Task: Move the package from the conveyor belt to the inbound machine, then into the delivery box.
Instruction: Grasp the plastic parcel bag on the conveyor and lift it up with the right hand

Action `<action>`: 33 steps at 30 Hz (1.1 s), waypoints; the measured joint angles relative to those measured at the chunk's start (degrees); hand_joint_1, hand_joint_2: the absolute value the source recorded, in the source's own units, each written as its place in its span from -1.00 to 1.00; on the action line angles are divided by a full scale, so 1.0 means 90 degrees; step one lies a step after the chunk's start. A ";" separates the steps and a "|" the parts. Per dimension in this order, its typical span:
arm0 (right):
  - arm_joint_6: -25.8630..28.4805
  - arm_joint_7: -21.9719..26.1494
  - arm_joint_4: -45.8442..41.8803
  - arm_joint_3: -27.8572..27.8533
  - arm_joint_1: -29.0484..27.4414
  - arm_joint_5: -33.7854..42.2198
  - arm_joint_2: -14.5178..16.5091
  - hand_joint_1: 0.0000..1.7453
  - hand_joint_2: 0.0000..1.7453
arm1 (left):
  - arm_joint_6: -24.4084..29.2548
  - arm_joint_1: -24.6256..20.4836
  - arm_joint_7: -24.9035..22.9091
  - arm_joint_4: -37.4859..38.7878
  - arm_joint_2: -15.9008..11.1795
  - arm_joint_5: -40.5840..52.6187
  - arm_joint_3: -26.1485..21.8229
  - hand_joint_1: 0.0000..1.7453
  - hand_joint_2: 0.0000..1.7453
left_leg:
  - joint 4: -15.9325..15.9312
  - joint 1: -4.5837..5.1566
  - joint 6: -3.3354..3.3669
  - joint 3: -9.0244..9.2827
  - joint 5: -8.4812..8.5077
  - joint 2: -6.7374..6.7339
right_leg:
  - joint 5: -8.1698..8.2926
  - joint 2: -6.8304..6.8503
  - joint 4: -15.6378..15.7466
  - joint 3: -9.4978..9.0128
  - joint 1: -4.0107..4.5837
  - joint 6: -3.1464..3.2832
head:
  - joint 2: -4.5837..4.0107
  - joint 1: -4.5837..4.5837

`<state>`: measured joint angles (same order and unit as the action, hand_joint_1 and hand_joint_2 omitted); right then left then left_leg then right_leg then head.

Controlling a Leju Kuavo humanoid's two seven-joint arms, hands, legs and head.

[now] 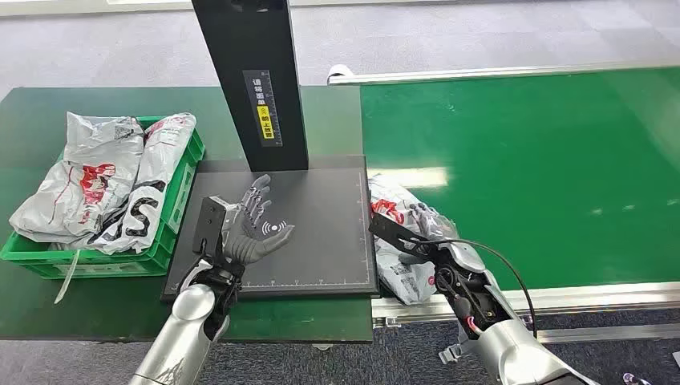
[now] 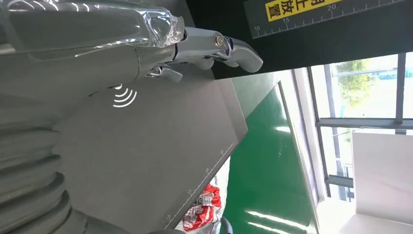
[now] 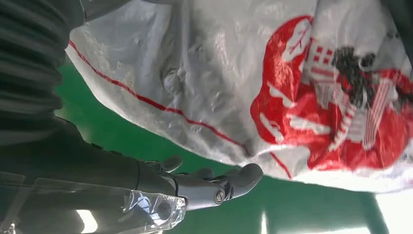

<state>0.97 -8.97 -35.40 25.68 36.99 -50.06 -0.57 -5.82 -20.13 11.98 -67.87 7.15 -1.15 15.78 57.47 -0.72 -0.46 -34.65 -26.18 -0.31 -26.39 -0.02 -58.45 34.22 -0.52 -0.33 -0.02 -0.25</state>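
Note:
A crumpled white and grey package (image 1: 401, 277) with red print lies at the near left end of the green conveyor belt (image 1: 521, 176), right beside the inbound machine's dark scan plate (image 1: 321, 241). My right hand (image 1: 425, 233) is over the package's right side. In the right wrist view its fingers (image 3: 229, 183) are stretched out, with a strip of green belt between them and the package (image 3: 219, 73). My left hand (image 1: 252, 224) hovers open and empty over the plate's middle, fingers (image 2: 229, 46) pointing toward the black column (image 1: 252, 80). The package's corner (image 2: 204, 209) peeks past the plate (image 2: 146, 161).
A green crate (image 1: 180, 200) with several similar packages heaped in it stands left of the plate on the dark green table. The black column rises from the plate's far edge. The belt runs off to the right, edged by metal rails.

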 joint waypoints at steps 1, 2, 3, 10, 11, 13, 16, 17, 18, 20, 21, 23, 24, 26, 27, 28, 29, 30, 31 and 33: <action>-0.0078 0.0046 0.0017 -0.0006 0.0013 0.0009 0.0001 -1.00 1.00 | -0.0009 -0.0011 -0.0002 0.0011 0.0000 -0.0002 0.0000 -1.00 1.00 | 0.0000 0.0000 0.0000 0.0000 0.0000 0.0000 | 0.0000 0.0000 0.0000 0.0000 0.0000 0.0000 | 0.0001 0.0000; -0.0168 0.0095 0.0037 -0.0010 0.0026 0.0020 0.0001 -1.00 1.00 | -0.0023 -0.0026 -0.0006 0.0024 -0.0001 -0.0005 0.0000 -1.00 1.00 | 0.0000 0.0000 0.0000 0.0000 0.0000 0.0000 | 0.0000 0.0000 0.0000 0.0000 0.0000 0.0000 | 0.0001 0.0000; -0.0332 0.0185 0.0075 -0.0019 0.0052 0.0039 0.0002 -1.00 1.00 | -0.0043 -0.0057 -0.0012 0.0052 -0.0002 -0.0011 0.0000 -1.00 1.00 | 0.0000 0.0000 0.0000 0.0000 0.0000 0.0000 | 0.0000 0.0000 0.0000 0.0000 0.0000 0.0000 | 0.0001 0.0000; -0.1379 0.0641 0.0504 -0.0017 0.0374 0.0019 0.0012 0.28 1.00 | -0.0145 -0.0242 0.0063 0.0357 -0.0012 -0.0162 0.0000 -1.00 1.00 | 0.0000 0.0000 0.0000 0.0003 0.0000 -0.0005 | 0.0000 -0.0001 0.0000 -0.0001 0.0000 0.0000 | 0.0001 0.0000; -0.1460 0.0688 0.0562 -0.0013 0.0414 0.0020 0.0011 0.78 1.00 | -0.0158 -0.0251 0.0083 0.0394 -0.0012 -0.0178 0.0000 -1.00 1.00 | 0.0000 0.0000 0.0000 0.0004 0.0000 -0.0005 | 0.0000 -0.0001 0.0000 -0.0001 0.0000 0.0000 | 0.0001 -0.0001; -0.1570 0.0747 0.0663 -0.0010 0.0484 0.0031 0.0010 1.00 1.00 | -0.0180 -0.0272 0.0112 0.0453 -0.0012 -0.0201 0.0000 -1.00 1.00 | 0.0000 0.0000 0.0000 0.0004 0.0000 -0.0004 | 0.0000 -0.0001 0.0000 -0.0001 0.0000 0.0000 | 0.0001 -0.0001; -0.1593 0.0783 0.0765 -0.0011 0.0601 0.0060 0.0010 1.00 1.00 | -0.0189 -0.0303 0.0128 0.0519 -0.0014 -0.0211 0.0000 -1.00 1.00 | 0.0000 0.0000 0.0000 0.0005 0.0000 -0.0003 | 0.0000 -0.0001 0.0000 -0.0003 0.0000 0.0000 | 0.0001 -0.0001; -0.1579 0.0789 0.0786 -0.0012 0.0636 0.0071 0.0010 1.00 1.00 | -0.0188 -0.0306 0.0130 0.0531 -0.0017 -0.0212 0.0000 -1.00 1.00 | 0.0000 0.0000 0.0000 0.0005 0.0000 -0.0003 | 0.0000 -0.0001 0.0000 -0.0003 0.0000 0.0000 | 0.0001 -0.0001; -0.1560 0.0795 0.0801 -0.0013 0.0663 0.0080 0.0012 1.00 1.00 | -0.0183 -0.0305 0.0132 0.0536 -0.0022 -0.0214 0.0000 -1.00 1.00 | 0.0000 0.0000 0.0000 0.0005 0.0000 -0.0003 | 0.0000 -0.0001 0.0000 -0.0004 0.0000 0.0000 | 0.0001 -0.0001; -0.1516 0.0800 0.0822 -0.0015 0.0699 0.0092 0.0016 1.00 1.00 | -0.0169 -0.0302 0.0135 0.0539 -0.0038 -0.0214 0.0000 -1.00 1.00 | 0.0000 0.0000 0.0000 0.0005 0.0000 -0.0002 | 0.0000 -0.0001 0.0000 -0.0004 0.0000 0.0000 | 0.0000 -0.0001; -0.1483 0.0800 0.0828 -0.0015 0.0709 0.0095 0.0018 1.00 1.00 | -0.0158 -0.0298 0.0141 0.0539 -0.0047 -0.0215 -0.0001 -1.00 1.00 | 0.0000 0.0000 0.0000 0.0005 0.0000 -0.0002 | -0.0001 -0.0001 0.0000 -0.0003 0.0000 0.0000 | 0.0000 -0.0001; -0.1413 0.0800 0.0834 -0.0015 0.0713 0.0095 0.0020 1.00 1.00 | -0.0136 -0.0285 0.0160 0.0539 -0.0064 -0.0215 -0.0007 -1.00 1.00 | 0.0000 0.0000 0.0000 0.0004 0.0000 -0.0001 | -0.0001 -0.0001 0.0000 -0.0003 0.0000 0.0000 | 0.0001 0.0000; -0.1386 0.0800 0.0836 -0.0015 0.0712 0.0095 0.0021 1.00 1.00 | -0.0126 -0.0277 0.0168 0.0539 -0.0071 -0.0215 -0.0013 -1.00 1.00 | 0.0000 0.0000 0.0000 0.0003 0.0000 0.0000 | -0.0001 -0.0001 0.0000 -0.0003 0.0000 0.0000 | 0.0001 0.0000; -0.1360 0.0800 0.0839 -0.0013 0.0710 0.0094 0.0026 1.00 1.00 | -0.0115 -0.0259 0.0175 0.0539 -0.0084 -0.0215 -0.0027 -1.00 1.00 | 0.0000 0.0000 0.0000 0.0003 -0.0001 0.0001 | -0.0002 0.0000 0.0000 -0.0003 0.0000 0.0000 | 0.0001 0.0001; -0.1358 0.0800 0.0840 -0.0013 0.0710 0.0094 0.0028 1.00 1.00 | -0.0112 -0.0250 0.0177 0.0539 -0.0091 -0.0215 -0.0031 -1.00 1.00 | 0.0000 0.0000 0.0000 0.0003 -0.0001 0.0001 | -0.0002 0.0000 0.0000 -0.0003 0.0000 0.0000 | 0.0000 0.0000; -0.1357 0.0800 0.0841 -0.0012 0.0710 0.0094 0.0030 1.00 1.00 | -0.0110 -0.0242 0.0179 0.0539 -0.0099 -0.0215 -0.0033 -1.00 1.00 | 0.0000 0.0000 0.0000 0.0003 -0.0001 0.0001 | -0.0002 0.0001 0.0000 -0.0003 0.0000 -0.0001 | 0.0000 0.0000; -0.1357 0.0800 0.0842 -0.0013 0.0710 0.0094 0.0032 1.00 1.00 | -0.0108 -0.0234 0.0179 0.0539 -0.0106 -0.0215 -0.0033 -1.00 1.00 | 0.0000 0.0000 0.0000 0.0002 -0.0001 0.0001 | -0.0002 0.0001 0.0000 -0.0003 0.0000 -0.0001 | 0.0000 0.0000; -0.1357 0.0800 0.0843 -0.0013 0.0710 0.0094 0.0033 1.00 1.00 | -0.0106 -0.0229 0.0180 0.0539 -0.0112 -0.0215 -0.0034 -1.00 1.00 | 0.0000 0.0000 0.0000 0.0002 0.0000 0.0001 | -0.0002 0.0001 0.0000 -0.0003 0.0000 -0.0001 | 0.0000 0.0000; -0.1357 0.0800 0.0843 -0.0013 0.0710 0.0094 0.0035 1.00 1.00 | -0.0103 -0.0225 0.0181 0.0539 -0.0117 -0.0215 -0.0034 -1.00 1.00 | 0.0000 0.0000 0.0000 0.0002 0.0000 0.0001 | -0.0002 0.0001 0.0000 -0.0004 0.0000 -0.0001 | 0.0000 0.0000; -0.1357 0.0800 0.0844 -0.0012 0.0710 0.0094 0.0041 1.00 1.00 | -0.0099 -0.0220 0.0182 0.0539 -0.0121 -0.0215 -0.0034 -1.00 1.00 | 0.0000 0.0000 0.0000 0.0002 0.0000 0.0001 | -0.0002 0.0002 0.0000 -0.0004 0.0000 -0.0001 | 0.0001 0.0000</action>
<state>-11.23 -1.77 -27.80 25.57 43.38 -49.22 -0.20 -6.72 -22.11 13.62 -63.01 6.05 -3.08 15.47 57.47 -0.73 -0.46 -34.63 -26.19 -0.29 -26.41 -0.01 -58.45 34.19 -0.52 -0.34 -0.02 -0.25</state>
